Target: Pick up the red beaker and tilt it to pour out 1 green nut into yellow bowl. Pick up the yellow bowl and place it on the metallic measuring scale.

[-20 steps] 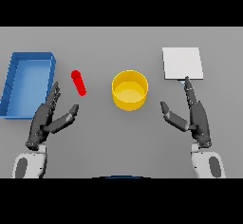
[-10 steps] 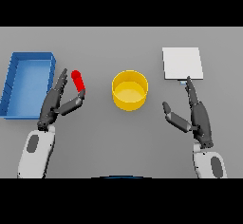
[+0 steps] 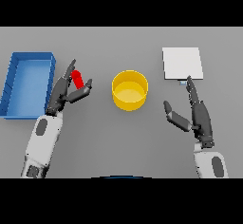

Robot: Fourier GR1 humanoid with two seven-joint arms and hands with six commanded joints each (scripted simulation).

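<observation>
Since the earlier frames the left hand (image 3: 65,92) has been carried forward from the near table edge and is now set about the red beaker (image 3: 78,79), while the right hand (image 3: 197,114) has been left where it was. The left hand's fingers are spread rather than closed: the straight fingers are seen on the beaker's 9 o'clock side and the thumb on its 3 o'clock side, and a firm hold is not yet shown. The beaker lies at 9 o'clock from the yellow bowl (image 3: 129,90), just beside the blue tray (image 3: 27,84). The metallic measuring scale (image 3: 182,63) is found at 2 o'clock from the bowl, with the right hand's straight, empty fingers at its 6 o'clock edge.

If the fingers are closed off-centre, the small beaker could be knocked over or rolled towards the tray, and the nut could be spilled before the bowl is reached. No green nut can be made out.
</observation>
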